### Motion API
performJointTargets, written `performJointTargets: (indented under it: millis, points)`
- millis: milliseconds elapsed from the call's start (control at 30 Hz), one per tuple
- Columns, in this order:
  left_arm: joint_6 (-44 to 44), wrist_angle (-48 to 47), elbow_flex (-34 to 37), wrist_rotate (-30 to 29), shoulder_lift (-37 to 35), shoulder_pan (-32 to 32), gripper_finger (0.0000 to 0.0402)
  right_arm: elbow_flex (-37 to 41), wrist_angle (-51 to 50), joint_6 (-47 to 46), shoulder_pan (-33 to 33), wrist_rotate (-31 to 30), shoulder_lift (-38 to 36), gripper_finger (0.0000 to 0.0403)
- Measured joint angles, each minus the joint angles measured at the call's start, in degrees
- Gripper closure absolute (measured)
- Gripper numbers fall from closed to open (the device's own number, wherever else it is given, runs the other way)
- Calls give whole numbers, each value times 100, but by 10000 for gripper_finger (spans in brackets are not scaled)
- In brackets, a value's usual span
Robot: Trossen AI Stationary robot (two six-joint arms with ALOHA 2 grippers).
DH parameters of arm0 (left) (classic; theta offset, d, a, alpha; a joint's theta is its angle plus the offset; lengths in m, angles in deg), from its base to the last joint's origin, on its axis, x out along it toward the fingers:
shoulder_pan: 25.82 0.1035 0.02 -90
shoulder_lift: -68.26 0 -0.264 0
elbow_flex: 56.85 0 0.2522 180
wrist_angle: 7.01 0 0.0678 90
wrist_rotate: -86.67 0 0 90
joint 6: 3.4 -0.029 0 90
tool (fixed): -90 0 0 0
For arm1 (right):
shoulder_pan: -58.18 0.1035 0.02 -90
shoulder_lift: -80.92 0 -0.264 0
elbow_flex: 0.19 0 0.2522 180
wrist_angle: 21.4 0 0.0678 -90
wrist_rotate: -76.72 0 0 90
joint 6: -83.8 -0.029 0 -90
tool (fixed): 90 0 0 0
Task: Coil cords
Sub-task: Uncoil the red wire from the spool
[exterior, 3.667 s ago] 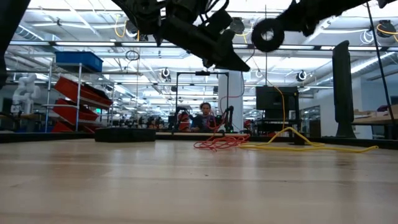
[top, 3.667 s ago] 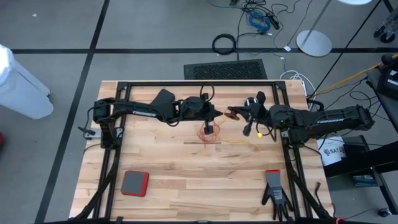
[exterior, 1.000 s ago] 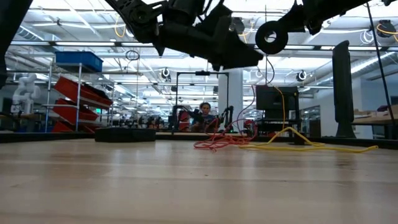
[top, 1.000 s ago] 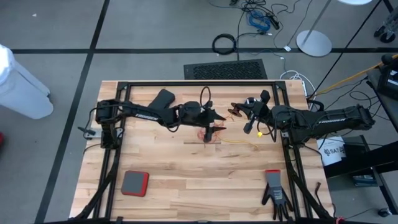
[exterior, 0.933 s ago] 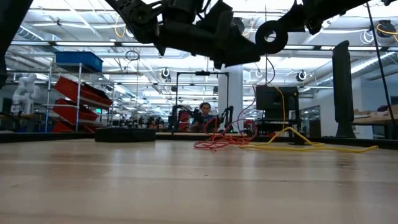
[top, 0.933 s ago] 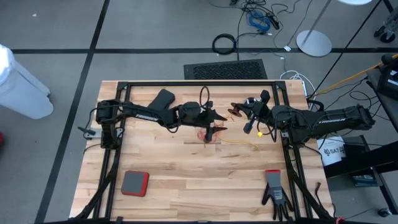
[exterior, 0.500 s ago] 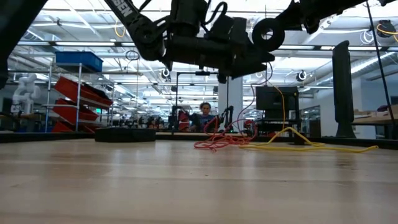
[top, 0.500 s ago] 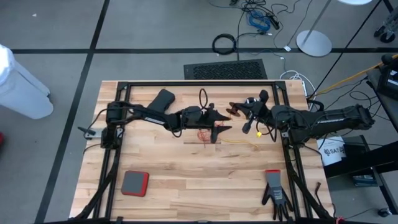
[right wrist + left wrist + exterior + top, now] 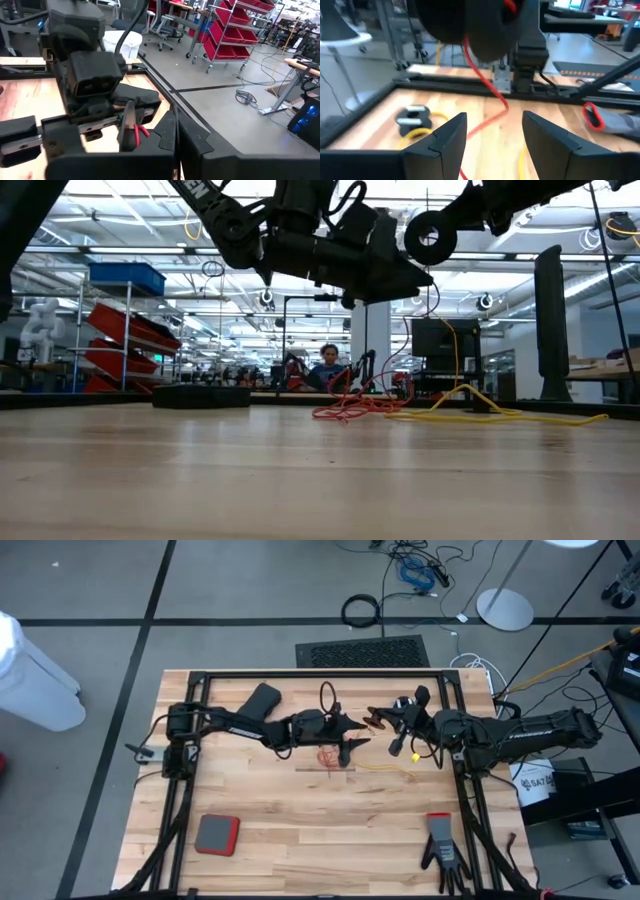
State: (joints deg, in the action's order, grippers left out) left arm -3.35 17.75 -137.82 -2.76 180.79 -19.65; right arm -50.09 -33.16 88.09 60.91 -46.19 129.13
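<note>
High view shows the left gripper (image 9: 356, 743) with fingers apart over the red cord (image 9: 328, 755), low view shows the right gripper (image 9: 430, 235) pinched together holding a reel up, so grab the loose cord gently.

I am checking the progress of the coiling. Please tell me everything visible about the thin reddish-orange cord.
The thin reddish-orange cord looks wiry and lies mostly as a loose, tangled heap on the wooden table, near its middle. One strand rises from the heap toward the black reel in the air above. The open left gripper hovers over the heap without gripping the cord.
</note>
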Motion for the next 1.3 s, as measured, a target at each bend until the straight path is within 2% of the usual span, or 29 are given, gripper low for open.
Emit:
performJointTargets:
  millis: [133,400,567,867,1167,1300]
  points:
    - [-192,60,-1,-193,-11,-25,204,0,2,0,0,2,0,403]
    - [-207,372,-49,-104,-11,-22,216,0,282,28,0,28,149,403]
    - [-222,346,-95,59,-11,-19,267,0,479,79,2,151,303,403]
    - [-309,136,-95,127,-9,-28,389,0,511,70,2,151,345,403]
    - [-397,161,-95,222,-9,-102,398,0,544,68,2,146,369,403]
    - [-397,256,-95,222,-6,-184,399,0,626,123,1,-51,532,403]
